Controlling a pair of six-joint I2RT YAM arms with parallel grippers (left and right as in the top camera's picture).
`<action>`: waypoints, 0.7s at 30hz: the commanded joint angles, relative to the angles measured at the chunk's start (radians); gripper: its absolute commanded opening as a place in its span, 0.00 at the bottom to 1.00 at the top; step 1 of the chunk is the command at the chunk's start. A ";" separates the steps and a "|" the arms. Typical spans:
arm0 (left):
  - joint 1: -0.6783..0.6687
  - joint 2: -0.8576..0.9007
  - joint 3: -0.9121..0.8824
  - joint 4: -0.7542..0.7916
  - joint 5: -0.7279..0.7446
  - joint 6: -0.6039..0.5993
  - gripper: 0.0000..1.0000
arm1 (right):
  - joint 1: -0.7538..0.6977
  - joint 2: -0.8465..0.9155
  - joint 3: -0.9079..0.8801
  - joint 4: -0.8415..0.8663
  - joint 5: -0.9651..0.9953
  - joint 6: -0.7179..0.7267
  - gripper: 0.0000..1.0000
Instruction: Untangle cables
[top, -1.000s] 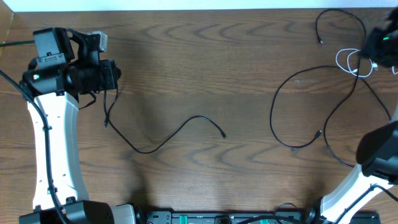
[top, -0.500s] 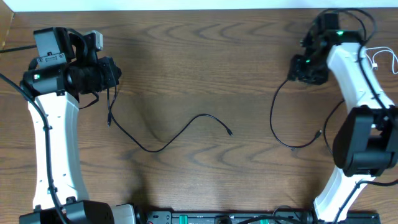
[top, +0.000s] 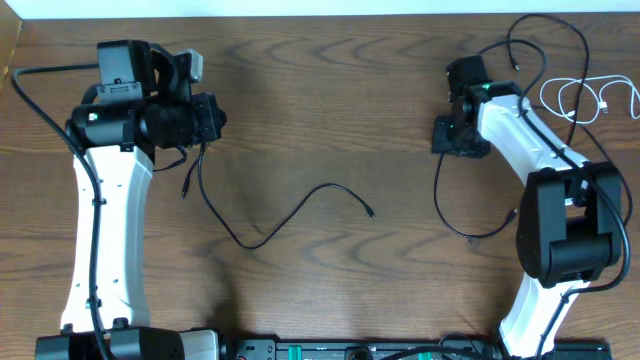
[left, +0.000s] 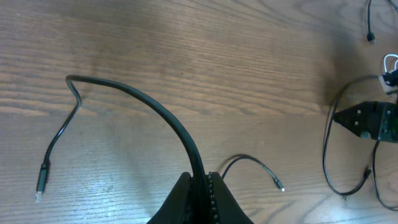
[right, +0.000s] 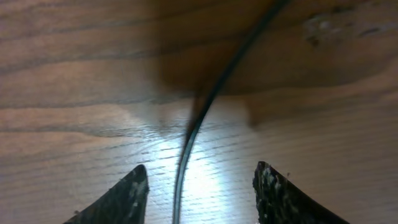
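Black cable (top: 330, 186), thin and round, lies in a shallow wave across the brown woodgrain counter (top: 330, 90), free plug pointing right, near end pinched tight in the left hand (left: 200, 183). Second black cable (top: 437, 190) loops at right, running untouched between the spread fingers of the right hand (right: 200, 169). White cable (top: 590, 97), coiled, sits by the far right edge, with a wide stretch of counter between the two groups.

Counter (top: 330, 110): brown wood with a strong wavy grain; it showed a bright glare patch in the right wrist view. A white strip (top: 300, 8) ran along the far edge. A black rail (top: 330, 351) with green fittings lay along the near edge. A pale tan patch (top: 8, 45) sat at the far-left corner.
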 joint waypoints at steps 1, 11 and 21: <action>-0.016 0.006 -0.007 -0.003 -0.014 -0.016 0.08 | 0.039 -0.002 -0.041 0.039 0.021 0.034 0.47; -0.019 0.006 -0.007 -0.003 -0.013 -0.016 0.08 | 0.074 -0.002 -0.076 0.036 0.142 0.214 0.42; -0.019 0.006 -0.007 -0.003 -0.013 -0.016 0.08 | 0.075 -0.002 -0.125 0.054 0.093 0.237 0.30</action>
